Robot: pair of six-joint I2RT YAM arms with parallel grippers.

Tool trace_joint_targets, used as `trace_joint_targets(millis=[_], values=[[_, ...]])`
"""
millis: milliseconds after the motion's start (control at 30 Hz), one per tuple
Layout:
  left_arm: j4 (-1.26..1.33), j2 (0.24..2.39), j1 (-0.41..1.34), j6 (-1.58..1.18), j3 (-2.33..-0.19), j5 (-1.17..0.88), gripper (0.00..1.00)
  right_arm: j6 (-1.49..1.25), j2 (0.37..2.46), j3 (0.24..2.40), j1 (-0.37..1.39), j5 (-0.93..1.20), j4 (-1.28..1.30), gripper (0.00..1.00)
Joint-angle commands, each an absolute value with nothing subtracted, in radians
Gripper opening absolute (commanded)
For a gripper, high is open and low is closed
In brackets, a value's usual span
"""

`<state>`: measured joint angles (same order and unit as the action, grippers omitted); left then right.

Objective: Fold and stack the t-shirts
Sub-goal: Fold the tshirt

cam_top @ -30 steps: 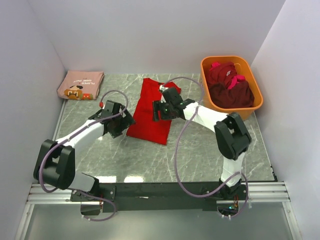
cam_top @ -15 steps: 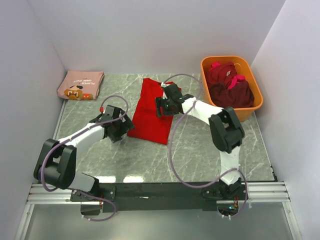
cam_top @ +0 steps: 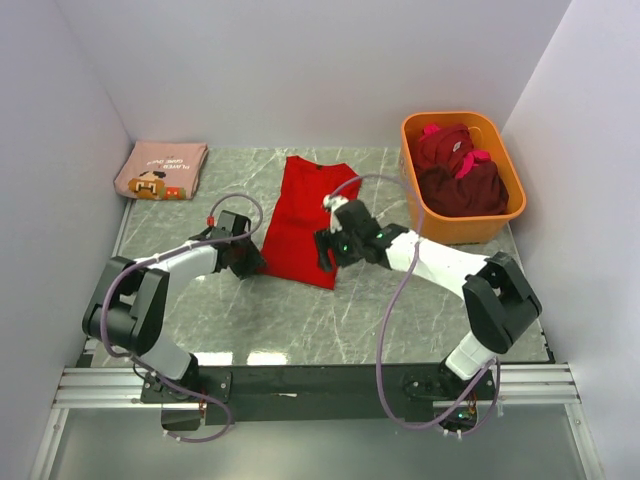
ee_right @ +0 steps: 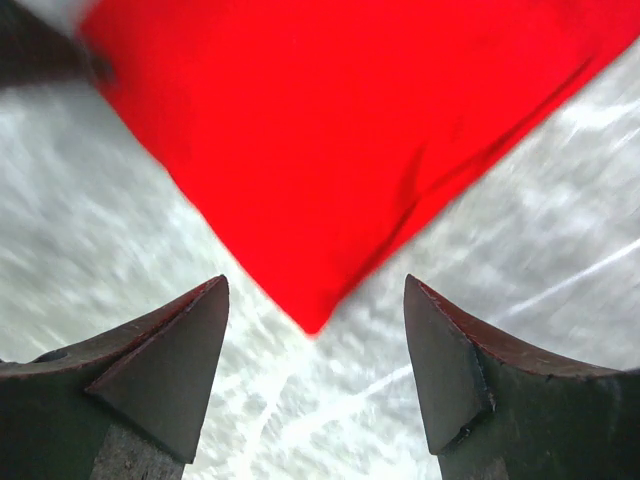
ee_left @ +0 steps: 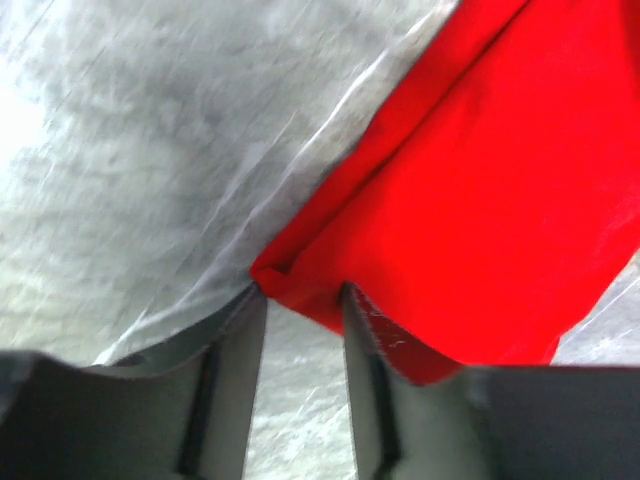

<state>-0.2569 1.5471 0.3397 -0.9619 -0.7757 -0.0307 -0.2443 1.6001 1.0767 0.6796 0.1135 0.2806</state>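
Note:
A plain red t-shirt (cam_top: 305, 215), folded into a long strip, lies flat on the marble table. My left gripper (cam_top: 250, 258) is low at its near-left corner. In the left wrist view that corner (ee_left: 300, 290) lies between the fingertips of the left gripper (ee_left: 302, 292), whose jaws are narrowed but still apart. My right gripper (cam_top: 325, 250) hovers over the near-right corner. Seen from the right wrist, the right gripper (ee_right: 315, 282) is wide open with the shirt's point (ee_right: 312, 318) between its tips. A folded dusty-pink t-shirt (cam_top: 160, 168) lies at the back left. Maroon t-shirts (cam_top: 460, 180) fill the tub.
An orange plastic tub (cam_top: 455, 118) stands at the back right by the wall. White walls close in the left, back and right sides. Purple cables loop from both arms over the table. The table's near edge meets a metal rail (cam_top: 320, 375).
The left gripper has come down at the red shirt's near-left corner and its jaws have narrowed. The right gripper has moved from the shirt's middle right edge down to its near-right corner.

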Motion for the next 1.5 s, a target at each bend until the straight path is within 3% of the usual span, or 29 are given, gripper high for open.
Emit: trace_joint_targets(millis=[0, 133, 267, 400, 567, 733, 800, 833, 867, 933, 1133, 1467], values=[[-0.239, 1.606, 0.337, -0.957, -0.804, -0.017, 0.41, -0.169, 1.571, 1.042, 0.777, 0.048, 0.294, 0.77], [-0.235, 1.638, 0.336, -0.959, -0.818, -0.018, 0.32, -0.118, 1.615, 1.046, 0.854, -0.035, 0.318, 0.76], [-0.252, 1.651, 0.336, -0.954, -0.827, -0.003, 0.01, -0.133, 1.678, 1.078, 0.859, -0.049, 0.328, 0.75], [-0.241, 1.625, 0.336, -0.954, -0.81, -0.003, 0.01, -0.107, 1.735, 1.1, 0.864, -0.058, 0.359, 0.67], [-0.244, 1.609, 0.336, -0.957, -0.792, -0.003, 0.01, -0.087, 1.759, 1.068, 0.881, -0.069, 0.319, 0.66], [-0.259, 1.6, 0.336, -0.959, -0.785, -0.003, 0.01, -0.107, 1.813, 1.091, 0.882, -0.094, 0.327, 0.56], [-0.268, 1.586, 0.336, -0.962, -0.778, 0.02, 0.01, -0.112, 1.816, 1.088, 0.885, -0.094, 0.322, 0.41], [-0.271, 1.579, 0.337, -0.963, -0.775, 0.031, 0.01, -0.118, 1.816, 1.089, 0.887, -0.094, 0.322, 0.29], [-0.278, 1.571, 0.336, -0.965, -0.773, 0.04, 0.01, -0.124, 1.816, 1.091, 0.888, -0.098, 0.336, 0.11], [-0.302, 1.542, 0.336, -0.966, -0.767, 0.052, 0.01, -0.147, 1.81, 1.094, 0.905, -0.109, 0.351, 0.02], [-0.415, 1.352, 0.336, -0.997, -0.689, 0.161, 0.01, -0.204, 1.714, 1.048, 0.991, -0.005, 0.365, 0.0], [-0.689, 0.896, 0.336, -1.071, -0.656, 0.281, 0.01, -0.302, 1.502, 1.066, 1.058, 0.4, 0.388, 0.0]])
